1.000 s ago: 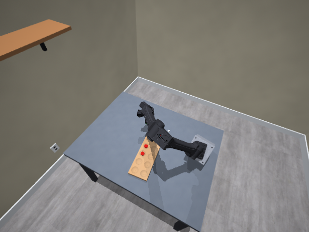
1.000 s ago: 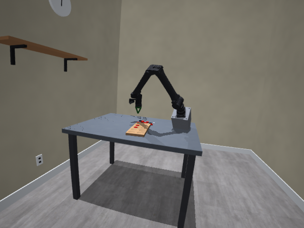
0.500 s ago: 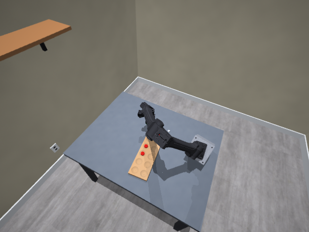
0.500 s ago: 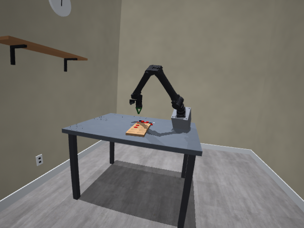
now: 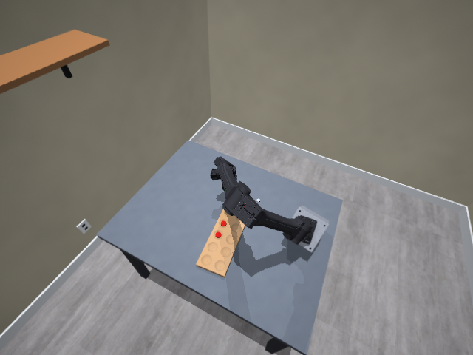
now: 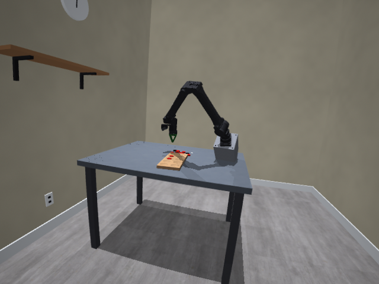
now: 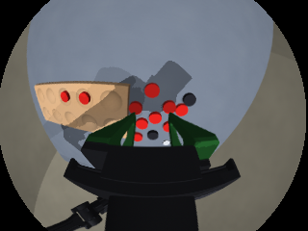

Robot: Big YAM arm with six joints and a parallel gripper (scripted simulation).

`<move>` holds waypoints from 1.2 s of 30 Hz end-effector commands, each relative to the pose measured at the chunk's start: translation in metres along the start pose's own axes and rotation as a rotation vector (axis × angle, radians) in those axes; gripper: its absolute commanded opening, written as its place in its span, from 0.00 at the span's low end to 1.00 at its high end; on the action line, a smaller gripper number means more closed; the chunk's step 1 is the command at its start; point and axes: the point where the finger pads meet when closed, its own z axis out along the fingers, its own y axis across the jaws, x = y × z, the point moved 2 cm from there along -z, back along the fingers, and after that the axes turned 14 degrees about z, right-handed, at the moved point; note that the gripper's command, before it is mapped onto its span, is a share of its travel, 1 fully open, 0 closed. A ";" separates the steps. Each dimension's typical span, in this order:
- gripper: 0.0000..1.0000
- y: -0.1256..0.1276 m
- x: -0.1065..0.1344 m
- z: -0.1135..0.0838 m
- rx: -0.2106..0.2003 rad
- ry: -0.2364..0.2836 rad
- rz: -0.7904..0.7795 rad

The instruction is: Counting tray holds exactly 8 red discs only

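The wooden counting tray (image 5: pixel 215 248) (image 6: pixel 176 165) (image 7: pixel 52 112) lies flat on the table with two rows of round pockets. Two red discs (image 5: pixel 223 222) (image 5: pixel 218 234) (image 7: pixel 64 96) (image 7: pixel 84 96) sit in the second and third pockets from its far end, in one row; the other visible pockets are empty. Several loose red discs (image 6: pixel 182 151) (image 7: pixel 154 117) lie on the table just beyond the tray's far end, with two black discs (image 7: pixel 189 98) (image 7: pixel 152 134) among them. My gripper (image 6: pixel 173 139) (image 7: pixel 152 115) hangs well above this cluster, pointing down, with green fingers part open and nothing between them. In the top view the arm hides the cluster.
A small white thing (image 5: pixel 258 200) (image 7: pixel 167 142) lies by the loose discs. The arm's grey base (image 5: pixel 311 227) (image 6: pixel 226 149) stands at the table's right side. A wall shelf (image 6: pixel 55 61) hangs far to the left.
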 end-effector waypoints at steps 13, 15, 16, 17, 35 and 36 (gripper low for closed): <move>0.46 0.000 -0.001 0.023 -0.006 0.004 -0.001; 0.46 0.000 -0.001 0.023 -0.006 0.004 -0.001; 0.46 0.000 0.000 0.025 -0.006 0.006 0.000; 0.46 0.000 0.000 0.026 -0.007 0.006 0.000; 0.46 0.001 -0.003 0.050 -0.008 0.001 -0.006; 0.46 0.001 -0.001 0.052 -0.009 0.004 -0.003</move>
